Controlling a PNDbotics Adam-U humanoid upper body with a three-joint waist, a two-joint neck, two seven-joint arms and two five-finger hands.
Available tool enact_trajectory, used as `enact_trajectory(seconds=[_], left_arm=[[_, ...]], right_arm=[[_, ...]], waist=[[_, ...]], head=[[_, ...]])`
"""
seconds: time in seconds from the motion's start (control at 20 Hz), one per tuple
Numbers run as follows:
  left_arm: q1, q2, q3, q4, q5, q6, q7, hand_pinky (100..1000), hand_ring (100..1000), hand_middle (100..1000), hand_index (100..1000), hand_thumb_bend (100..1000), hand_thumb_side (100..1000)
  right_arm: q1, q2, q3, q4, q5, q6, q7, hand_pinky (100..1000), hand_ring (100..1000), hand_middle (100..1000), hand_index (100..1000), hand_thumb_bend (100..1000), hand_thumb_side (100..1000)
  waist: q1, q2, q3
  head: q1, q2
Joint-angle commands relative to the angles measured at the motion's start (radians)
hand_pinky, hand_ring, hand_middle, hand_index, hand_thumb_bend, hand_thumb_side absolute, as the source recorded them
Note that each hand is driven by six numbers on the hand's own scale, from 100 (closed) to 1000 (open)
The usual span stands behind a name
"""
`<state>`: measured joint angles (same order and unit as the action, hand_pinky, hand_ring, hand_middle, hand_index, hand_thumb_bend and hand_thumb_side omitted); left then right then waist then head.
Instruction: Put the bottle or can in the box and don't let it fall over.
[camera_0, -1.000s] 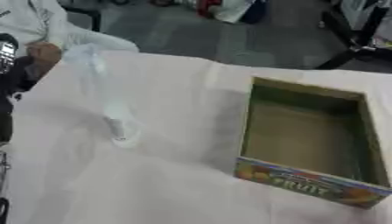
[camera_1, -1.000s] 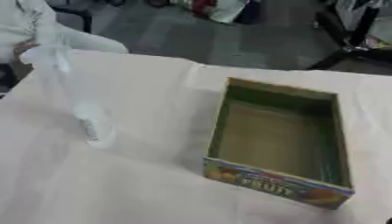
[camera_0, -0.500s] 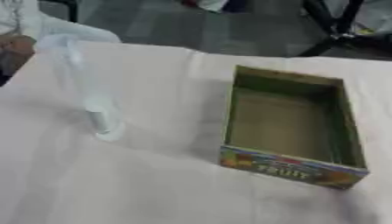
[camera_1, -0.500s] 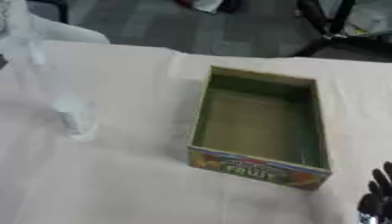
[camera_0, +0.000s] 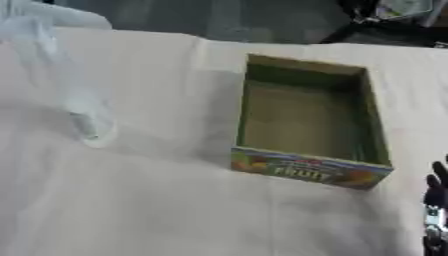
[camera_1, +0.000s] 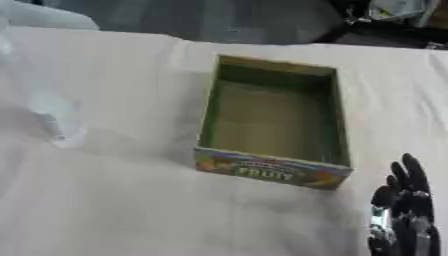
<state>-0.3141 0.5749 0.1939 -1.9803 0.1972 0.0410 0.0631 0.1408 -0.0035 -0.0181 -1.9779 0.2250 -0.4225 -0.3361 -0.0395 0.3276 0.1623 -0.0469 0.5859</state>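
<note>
One box (camera_1: 273, 129) lies near the centre of the frame on a bench (camera_0: 157, 210) covered with a pale cloth. The box is an open, shallow rectangular carton with green inner walls and a brownish floor, and nothing shows inside it. Its near end wall carries a coloured printed panel with the word "FRUIT" and fruit pictures. Its long sides run from the lower centre toward the upper centre of the frame.

A clear bottle (camera_0: 66, 85) stands at the left of the frame, well apart from the box. It reads as a tall, pale, see-through shape that leans toward the upper left in the picture, with its base on the cloth at mid-left. A small label or darker patch shows low on its body. Its top is blurred against the white shape at the upper left corner, and whether anything touches it there cannot be told.

The right hand (camera_1: 404, 215) rises at the lower right corner of the frame, black with a silver part at its lower middle. Its fingers (camera_1: 413, 172) point upward, straight and slightly spread, holding nothing. It sits just below and to the right of the box's near right corner, apart from it. In the left eye view only the edge of this hand shows at the right border. The left hand appears in neither view.

Beyond the bench's far edge, a dark floor and dark equipment fill the upper frame.
</note>
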Motion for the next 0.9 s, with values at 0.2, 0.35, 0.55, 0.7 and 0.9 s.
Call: enact_trajectory(seconds=[0.2,0.35,0.55,0.7,0.9], left_arm=[[0.055,0.068,0.004,-0.01,-0.055,0.025,-0.135,1000,1000,1000,931,100,672],[0.079,0.088,-0.011,0.023,-0.082,0.026,-0.2,1000,1000,1000,933,100,672],[0.079,0.097,-0.017,0.072,-0.13,0.022,-0.231,1000,1000,1000,919,100,672],[0.078,0.083,-0.014,0.112,-0.141,0.043,-0.187,1000,1000,1000,918,100,672],[0.077,0.077,-0.025,0.149,-0.13,0.068,-0.137,1000,1000,1000,930,100,672]], right_arm=[[-0.006,0.001,-0.001,-0.022,0.013,0.0,-0.006,1000,1000,1000,1000,100,667],[-0.007,0.003,-0.001,-0.022,0.014,0.001,-0.007,1000,1000,1000,1000,100,667],[-0.008,0.005,0.0,-0.022,0.016,0.001,-0.006,1000,1000,1000,1000,100,667],[-0.01,0.005,0.0,-0.022,0.014,0.001,-0.006,1000,1000,1000,1000,100,667],[-0.011,0.003,0.0,-0.022,0.012,0.002,-0.003,1000,1000,1000,1000,100,667]], waist=[[0.005,-0.01,-0.002],[0.004,-0.009,-0.004],[0.002,-0.008,-0.007],[0.002,-0.007,-0.009],[0.002,-0.006,-0.012]], head=[[-0.008,-0.017],[-0.012,-0.012],[-0.011,-0.012],[-0.007,-0.013],[-0.012,-0.008]])
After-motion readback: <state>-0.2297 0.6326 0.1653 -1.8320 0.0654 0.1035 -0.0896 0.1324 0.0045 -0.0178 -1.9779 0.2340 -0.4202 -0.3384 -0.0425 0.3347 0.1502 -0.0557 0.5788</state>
